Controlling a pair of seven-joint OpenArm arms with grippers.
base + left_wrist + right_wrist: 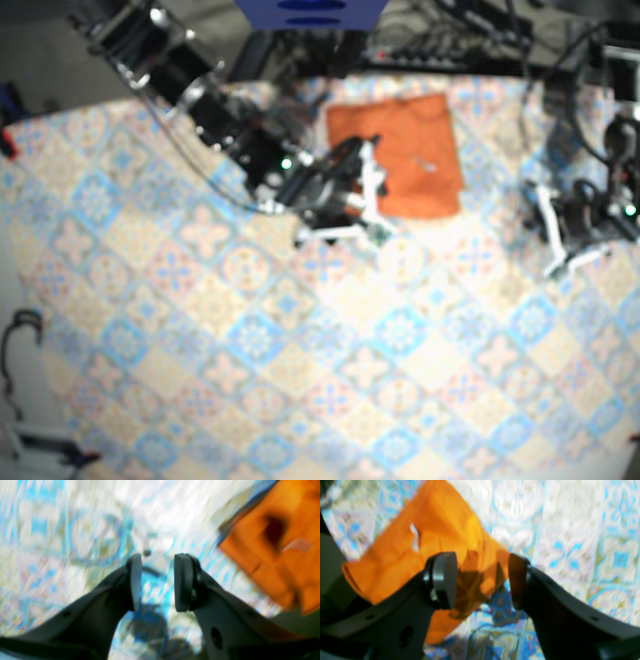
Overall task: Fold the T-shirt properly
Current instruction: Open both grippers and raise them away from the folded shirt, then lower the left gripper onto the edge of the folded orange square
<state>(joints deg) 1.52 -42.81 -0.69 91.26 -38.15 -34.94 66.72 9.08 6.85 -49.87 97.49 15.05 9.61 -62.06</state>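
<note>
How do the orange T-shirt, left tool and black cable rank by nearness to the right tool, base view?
From the right tool:
1. Orange T-shirt, just beside it.
2. Left tool, at the view's right.
3. Black cable, far left edge.

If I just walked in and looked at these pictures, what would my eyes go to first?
The bright orange T-shirt jumps out first, lying folded into a neat rectangle near the top of the base view on the blue patterned tablecloth. Next you would spot the right gripper, open right beside the shirt's edge. The left gripper is also open, off to the side and away from the shirt.
</note>
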